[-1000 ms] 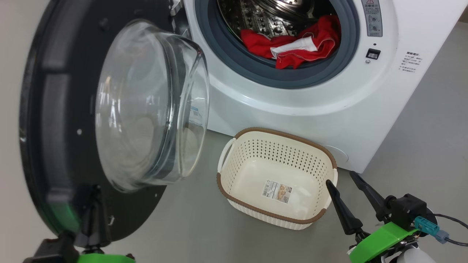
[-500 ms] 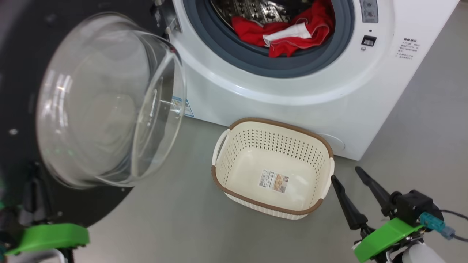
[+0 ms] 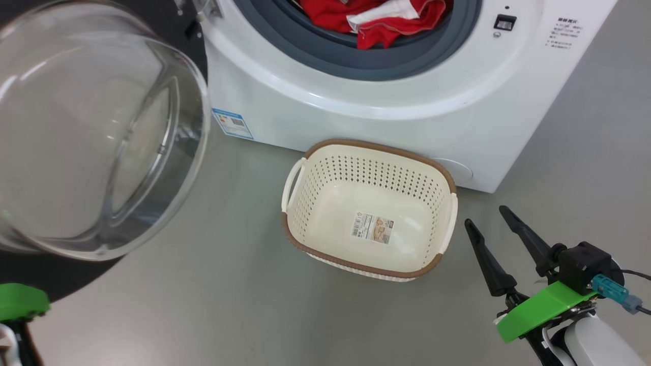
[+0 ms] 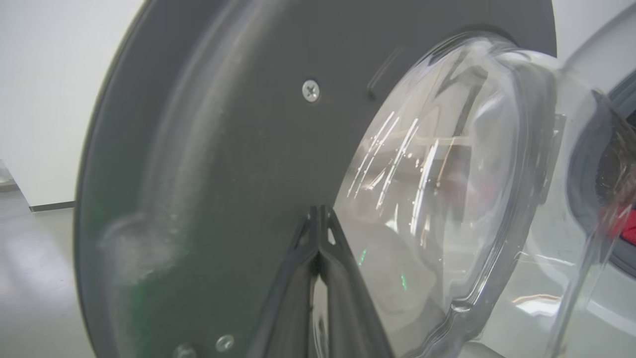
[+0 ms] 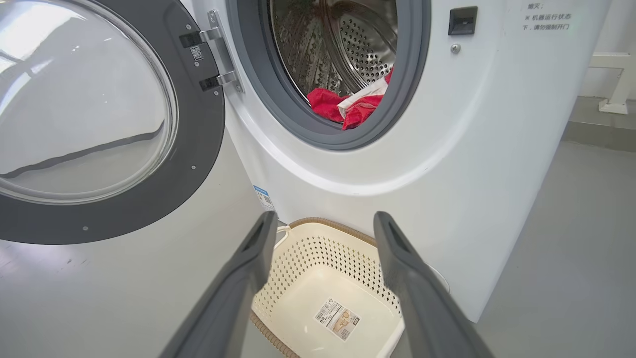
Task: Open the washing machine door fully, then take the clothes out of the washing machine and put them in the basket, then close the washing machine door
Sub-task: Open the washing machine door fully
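a: how will the clothes (image 5: pixel 348 107) handle?
b: soft and light, i'd judge. it's a limp red and white bundle that will sag and trail once it's lifted. there's no stiff part to grip, so pinch deep into a thick fold near the top of the heap, not a loose edge that could slip out.
a: where do they lie?
b: inside the washing machine (image 3: pixel 407 117), low at the front of the drum, against the grey gasket. the washing machine door (image 5: pixel 196 149) stands swung wide to the left, so the opening is free.
a: and the hands?
b: the right hand (image 3: pixel 485 215) is spread wide and empty, low over the floor just beside the right end of the basket (image 3: pixel 376 146). the clothes are well above and ahead of it, off to its left. the left hand (image 4: pixel 318 233) is pinched shut on nothing, tips right up at the door's dark inner face. i can't tell if they touch it.
a: any catch?
b: a trailing end may snag on the gasket lip. the basket sits just below the opening, so the carry looks short.
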Available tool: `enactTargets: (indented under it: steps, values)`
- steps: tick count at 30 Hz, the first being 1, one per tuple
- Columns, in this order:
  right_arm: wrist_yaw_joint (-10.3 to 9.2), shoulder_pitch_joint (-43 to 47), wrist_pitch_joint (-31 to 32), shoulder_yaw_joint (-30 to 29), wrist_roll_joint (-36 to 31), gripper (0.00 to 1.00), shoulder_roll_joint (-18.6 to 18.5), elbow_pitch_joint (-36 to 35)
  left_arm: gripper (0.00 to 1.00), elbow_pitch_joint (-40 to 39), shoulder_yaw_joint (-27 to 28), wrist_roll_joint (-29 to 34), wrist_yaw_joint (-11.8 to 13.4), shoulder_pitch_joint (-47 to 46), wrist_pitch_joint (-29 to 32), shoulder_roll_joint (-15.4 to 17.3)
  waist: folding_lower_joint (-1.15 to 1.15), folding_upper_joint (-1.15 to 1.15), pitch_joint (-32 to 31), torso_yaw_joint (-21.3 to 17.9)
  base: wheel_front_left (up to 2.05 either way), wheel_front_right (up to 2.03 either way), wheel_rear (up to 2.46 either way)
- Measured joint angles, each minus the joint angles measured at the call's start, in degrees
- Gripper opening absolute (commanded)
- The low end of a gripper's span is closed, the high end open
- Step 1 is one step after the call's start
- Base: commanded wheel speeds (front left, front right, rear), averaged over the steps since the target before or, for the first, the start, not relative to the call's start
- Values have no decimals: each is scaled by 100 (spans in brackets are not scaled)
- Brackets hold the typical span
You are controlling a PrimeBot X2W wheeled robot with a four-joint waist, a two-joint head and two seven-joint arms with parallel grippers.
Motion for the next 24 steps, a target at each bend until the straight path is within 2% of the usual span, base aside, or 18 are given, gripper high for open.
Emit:
enactTargets:
  steps: [13, 24]
  values:
    - [0, -147, 0, -29, 0, 100, -101, -32, 0, 497, 677, 205, -43, -412, -1, 125, 0, 0, 254, -133, 0, 0, 0]
    - [0, -189, 0, -24, 0, 100, -104, -29, 0, 932, 884, 298, -146, -684, -1, 307, 0, 0, 257, -174, 0, 0, 0]
